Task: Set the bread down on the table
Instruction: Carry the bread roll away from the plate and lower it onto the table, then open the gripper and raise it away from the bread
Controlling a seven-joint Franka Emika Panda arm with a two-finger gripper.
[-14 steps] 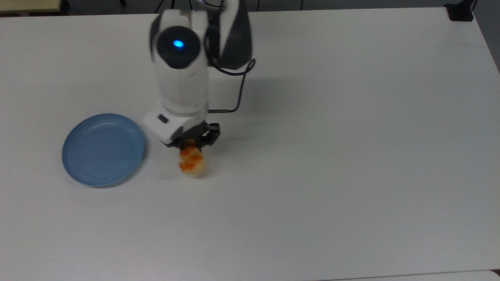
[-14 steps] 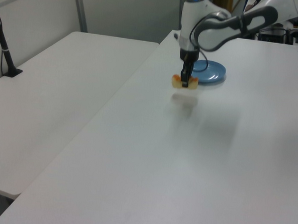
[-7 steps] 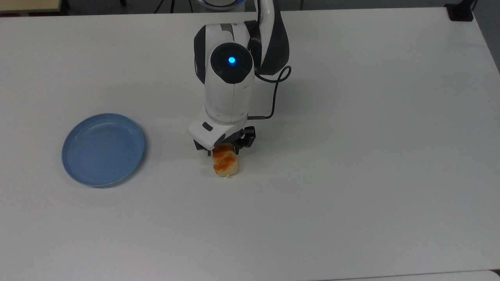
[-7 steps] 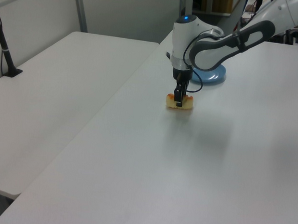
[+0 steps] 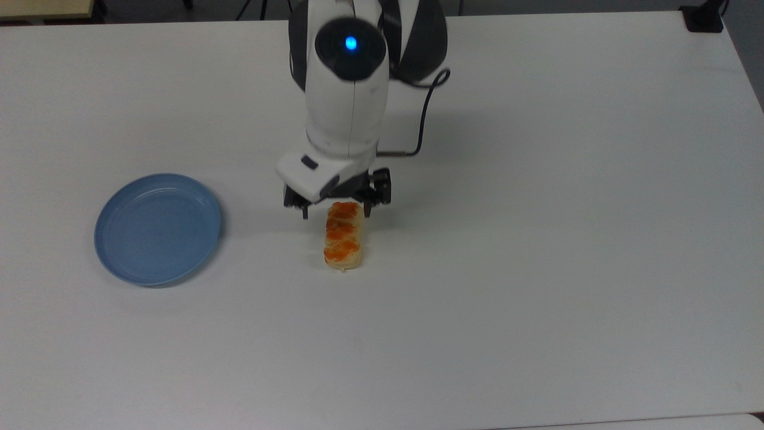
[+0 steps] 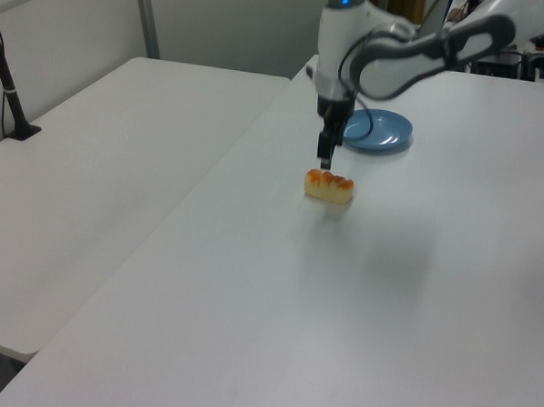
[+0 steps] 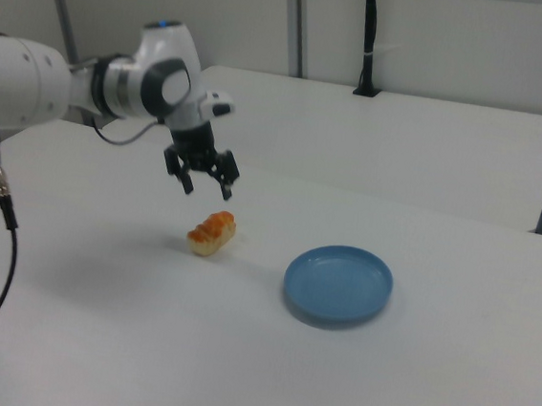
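The bread (image 5: 343, 236) (image 6: 329, 186) (image 7: 211, 232) is a small pale-tan loaf with orange-glazed lumps, lying flat on the white table (image 5: 537, 269) (image 6: 413, 293) (image 7: 97, 311). My gripper (image 5: 335, 210) (image 6: 323, 161) (image 7: 207, 189) hangs above the loaf's far end in the top view, clear of it. It is open, its two dark fingers spread apart with nothing between them.
A round blue plate (image 5: 157, 228) (image 6: 378, 131) (image 7: 337, 285) sits bare on the table, at the top view's left of the bread. A black post (image 6: 8, 80) stands on the neighbouring table at the left view's left. A dark cable (image 5: 421, 119) loops from the arm.
The gripper let go of the bread, opened and rose. The loaf now rests on the table where it was set down.
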